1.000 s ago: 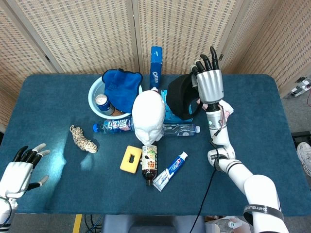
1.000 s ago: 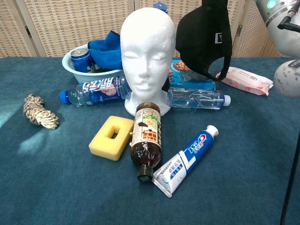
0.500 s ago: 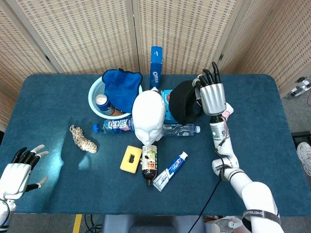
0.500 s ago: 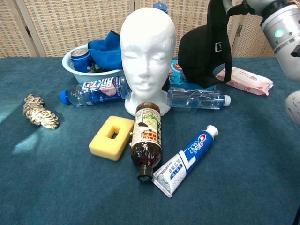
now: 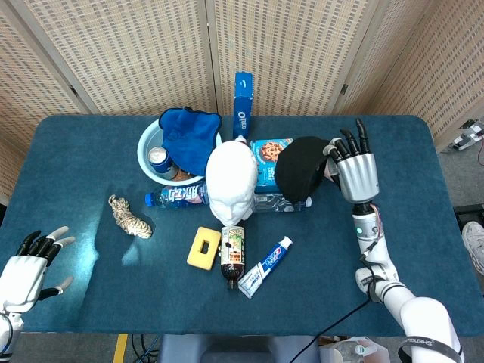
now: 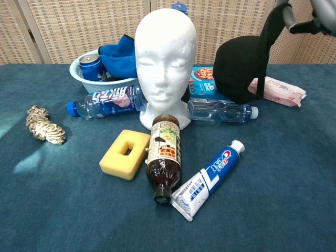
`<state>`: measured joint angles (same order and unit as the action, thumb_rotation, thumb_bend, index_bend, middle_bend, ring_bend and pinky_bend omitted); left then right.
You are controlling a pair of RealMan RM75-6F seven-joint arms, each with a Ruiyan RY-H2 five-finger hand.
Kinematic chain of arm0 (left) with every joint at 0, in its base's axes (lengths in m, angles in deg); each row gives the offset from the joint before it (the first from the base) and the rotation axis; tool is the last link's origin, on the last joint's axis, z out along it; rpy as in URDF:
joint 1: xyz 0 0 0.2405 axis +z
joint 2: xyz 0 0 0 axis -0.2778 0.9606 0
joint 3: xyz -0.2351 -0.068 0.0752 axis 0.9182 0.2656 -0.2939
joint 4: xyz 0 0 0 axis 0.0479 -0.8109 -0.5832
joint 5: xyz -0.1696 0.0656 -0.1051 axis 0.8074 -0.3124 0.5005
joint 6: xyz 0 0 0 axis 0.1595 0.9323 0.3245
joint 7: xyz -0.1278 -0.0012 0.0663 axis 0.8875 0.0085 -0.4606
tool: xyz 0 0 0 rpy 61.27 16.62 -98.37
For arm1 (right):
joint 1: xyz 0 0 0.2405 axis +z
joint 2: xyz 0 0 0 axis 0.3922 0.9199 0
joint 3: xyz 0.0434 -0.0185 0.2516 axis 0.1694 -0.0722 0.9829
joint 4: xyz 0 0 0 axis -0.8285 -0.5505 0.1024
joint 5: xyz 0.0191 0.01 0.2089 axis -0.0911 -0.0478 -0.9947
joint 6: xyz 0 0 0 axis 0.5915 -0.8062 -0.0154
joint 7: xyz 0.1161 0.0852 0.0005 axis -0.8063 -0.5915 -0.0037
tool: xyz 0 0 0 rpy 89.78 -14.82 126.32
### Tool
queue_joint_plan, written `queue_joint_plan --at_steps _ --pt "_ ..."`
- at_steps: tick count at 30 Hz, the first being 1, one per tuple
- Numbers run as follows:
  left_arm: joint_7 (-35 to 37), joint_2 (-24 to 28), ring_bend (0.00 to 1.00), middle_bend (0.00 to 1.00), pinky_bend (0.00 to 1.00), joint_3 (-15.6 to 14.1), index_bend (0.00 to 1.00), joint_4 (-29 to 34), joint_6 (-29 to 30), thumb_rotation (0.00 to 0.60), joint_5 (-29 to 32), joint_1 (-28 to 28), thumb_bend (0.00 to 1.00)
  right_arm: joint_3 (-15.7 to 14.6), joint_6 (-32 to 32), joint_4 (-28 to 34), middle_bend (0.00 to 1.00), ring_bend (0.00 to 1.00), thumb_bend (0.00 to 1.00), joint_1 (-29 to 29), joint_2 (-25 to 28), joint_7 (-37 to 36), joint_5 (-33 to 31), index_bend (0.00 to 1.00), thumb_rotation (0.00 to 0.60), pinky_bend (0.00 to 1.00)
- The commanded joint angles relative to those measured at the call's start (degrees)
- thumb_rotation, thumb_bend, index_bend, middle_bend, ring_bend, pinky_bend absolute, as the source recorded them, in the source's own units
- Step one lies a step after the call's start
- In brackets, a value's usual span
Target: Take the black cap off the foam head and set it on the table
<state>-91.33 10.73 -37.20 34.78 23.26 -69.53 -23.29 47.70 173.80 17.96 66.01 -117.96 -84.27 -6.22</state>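
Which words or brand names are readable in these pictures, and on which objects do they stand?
"OREO": tall blue cardboard box standing behind the white foam head.
"Crest": blue and white toothpaste tube.
Clear bottle with blue cap: large white characters, unreadable.
Brown bottle's label and blue cookie box: too small.

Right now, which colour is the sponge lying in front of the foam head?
The sponge is yellow, seen best in the chest view.

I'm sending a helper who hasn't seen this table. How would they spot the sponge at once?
Start at the white foam head mid-table. Just in front of it, on its left as the cameras see it, the sponge lies flat beside the brown bottle. It is the only yellow block, with a slot through its middle.
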Motion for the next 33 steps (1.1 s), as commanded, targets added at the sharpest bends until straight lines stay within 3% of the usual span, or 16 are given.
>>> queue_joint_plan --at_steps 1,14,18,22,28,33 --pt "0.1 0.0 0.18 0.14 0.07 -0.1 0.26 0.0 0.1 0.6 -0.1 0.1 0.17 -0.3 1.1 2.0 0.45 0.22 0.6 -1.8 1.6 0.3 0.3 0.77 0.6 0.03" --pt "0.6 -0.3 0.18 0.15 0.07 -0.3 0.26 -0.4 0.6 0.6 -0.6 0.4 0.17 -7.1 -0.6 4.2 0.45 0.22 0.6 -11.7 1.8 1.2 3.0 0.78 0.6 0.03" --pt "0.5 -0.3 0.18 0.14 0.07 -0.5 0.26 -0.2 0.4 0.6 -0.6 0.4 0.17 -8.6 -2.7 5.8 0.41 0.22 0.6 -14.0 2.6 1.9 3.3 0.76 0.6 0.03" --pt "0.4 -0.4 0.18 0.14 0.07 -0.5 0.26 -0.1 0.7 0.6 -0.8 0.6 0.17 -10.0 -4.4 9.2 0.33 0.16 0.48 -16.3 4.5 4.5 3.5 0.6 0.6 0.03" --pt "0.1 -0.3 0.18 0.15 0.07 -0.5 0.26 0.1 0.6 0.6 -1.0 0.5 0.17 -10.0 -7.2 17.9 0.21 0.05 0.03 -18.6 9.0 8.7 2.2 0.29 0.6 0.01" --pt "-0.1 -0.4 0.18 0.15 0.07 -0.6 0.26 0.2 0.5 0.6 -1.1 0.5 0.17 -10.0 -9.2 24.9 0.13 0.0 0.0 -19.8 13.1 13.2 1.3 0.12 0.6 0.0"
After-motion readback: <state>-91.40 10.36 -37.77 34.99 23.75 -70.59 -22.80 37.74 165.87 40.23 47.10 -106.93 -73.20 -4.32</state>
